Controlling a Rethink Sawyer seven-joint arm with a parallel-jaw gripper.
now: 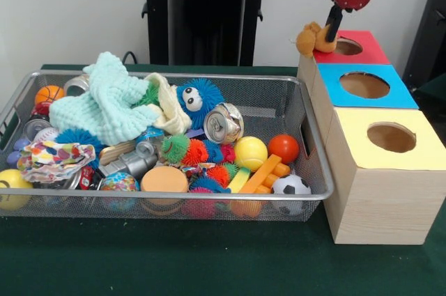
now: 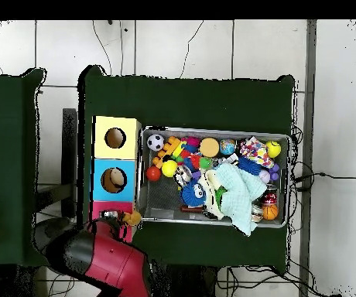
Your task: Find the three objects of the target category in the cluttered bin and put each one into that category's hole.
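The bin (image 1: 167, 77) is a silver wire-mesh basket full of toys; it also shows in the overhead view (image 2: 212, 131). The hole (image 1: 347, 47) is in the red top of the farthest wooden box. My gripper (image 1: 332, 30) hangs over the left rim of that hole, shut on a tan plush toy (image 1: 311, 37), which hangs at the box's left edge beside the hole. In the overhead view the arm covers most of the red box (image 2: 104, 206), and the plush toy (image 2: 132, 219) shows just beside it.
A blue-topped box (image 1: 364, 86) and a yellow-topped box (image 1: 390, 137) stand in line in front of the red one. The bin holds a mint cloth (image 1: 104, 104), a blue fuzzy toy with eyes (image 1: 198, 97), a crushed can (image 1: 224, 123), several balls and spiky toys.
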